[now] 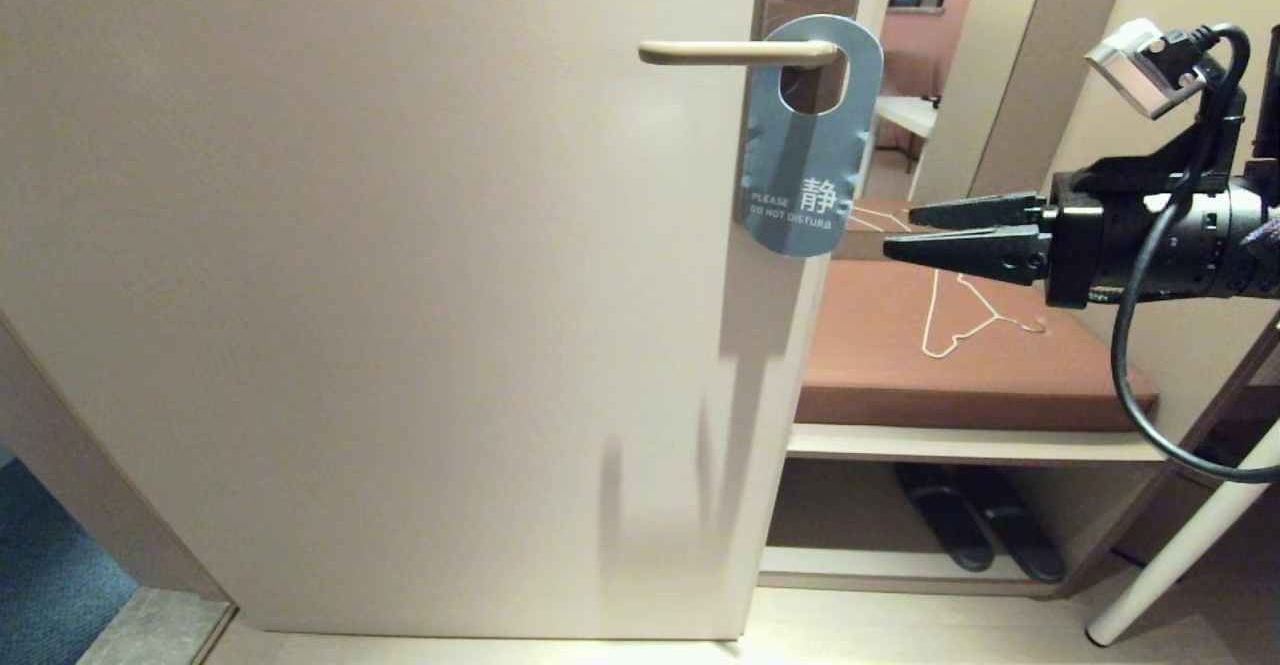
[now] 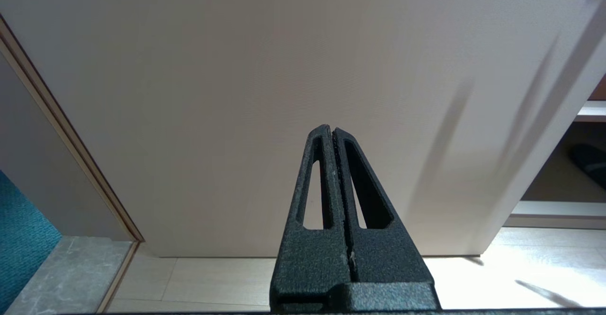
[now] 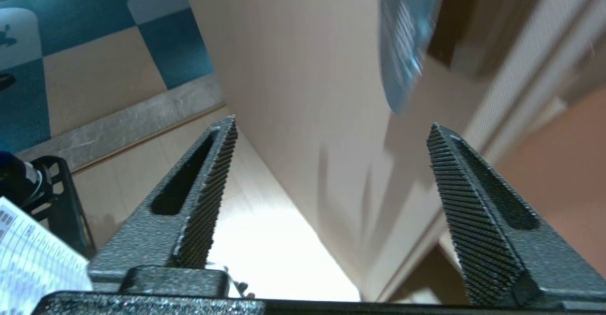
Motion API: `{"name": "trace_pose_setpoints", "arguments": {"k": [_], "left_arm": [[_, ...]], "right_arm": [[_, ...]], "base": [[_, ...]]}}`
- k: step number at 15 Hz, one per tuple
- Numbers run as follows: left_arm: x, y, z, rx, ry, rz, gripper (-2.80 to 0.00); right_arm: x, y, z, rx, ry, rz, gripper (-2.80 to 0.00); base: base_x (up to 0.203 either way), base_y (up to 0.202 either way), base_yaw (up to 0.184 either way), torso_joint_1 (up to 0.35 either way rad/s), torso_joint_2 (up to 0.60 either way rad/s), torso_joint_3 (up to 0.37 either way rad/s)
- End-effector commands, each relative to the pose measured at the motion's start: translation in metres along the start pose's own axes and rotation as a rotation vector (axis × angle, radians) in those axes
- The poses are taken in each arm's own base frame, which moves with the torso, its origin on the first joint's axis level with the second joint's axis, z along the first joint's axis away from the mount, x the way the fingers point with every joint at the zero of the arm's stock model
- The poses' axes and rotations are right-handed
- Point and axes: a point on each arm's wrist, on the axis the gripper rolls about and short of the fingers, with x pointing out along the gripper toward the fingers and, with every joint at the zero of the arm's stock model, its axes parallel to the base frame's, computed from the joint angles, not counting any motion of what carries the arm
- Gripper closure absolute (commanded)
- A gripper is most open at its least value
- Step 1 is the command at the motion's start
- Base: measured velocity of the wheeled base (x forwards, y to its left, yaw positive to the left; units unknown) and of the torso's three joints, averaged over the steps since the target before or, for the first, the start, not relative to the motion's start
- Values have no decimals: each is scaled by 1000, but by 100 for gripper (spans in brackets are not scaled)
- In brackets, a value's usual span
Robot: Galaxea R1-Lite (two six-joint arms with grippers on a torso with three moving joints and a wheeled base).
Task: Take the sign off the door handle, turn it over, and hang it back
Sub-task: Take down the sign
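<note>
Nothing done yet: the sign (image 1: 810, 135) hangs on the door handle (image 1: 735, 52), grey-blue "DO NOT DISTURB" face outward. Right end effector (image 1: 898, 231) spread wide, just beside its lower edge, apart. Left end effector (image 2: 332, 132) closed, empty, facing the door (image 1: 380, 285). Removal, flip and rehang all remain.

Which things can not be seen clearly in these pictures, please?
- Sign: back face hidden, head view; blurred in right wrist view.
- Door handle: its elbow is behind the sign.
- Left gripper: outside head view.
- Right gripper: arm cut off by the head view's right edge.
- Black slippers: partly hidden under the bench.
</note>
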Motion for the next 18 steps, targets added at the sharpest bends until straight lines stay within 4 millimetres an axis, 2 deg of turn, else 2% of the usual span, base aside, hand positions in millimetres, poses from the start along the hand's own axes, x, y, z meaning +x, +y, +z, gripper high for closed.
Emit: {"name": "trace_pose_setpoints", "arguments": {"k": [1, 12, 18], "left_arm": [[0, 0, 0, 0, 0, 0, 0], [0, 0, 0, 0, 0, 0, 0], [0, 0, 0, 0, 0, 0, 0]], "right_arm": [[11, -1, -1, -13, -8, 25, -280], [45, -14, 11, -49, -93, 57, -280], [65, -17, 7, -37, -115, 84, -280]], "base": [[0, 0, 0, 0, 0, 0], [0, 0, 0, 0, 0, 0], [0, 0, 0, 0, 0, 0]]}}
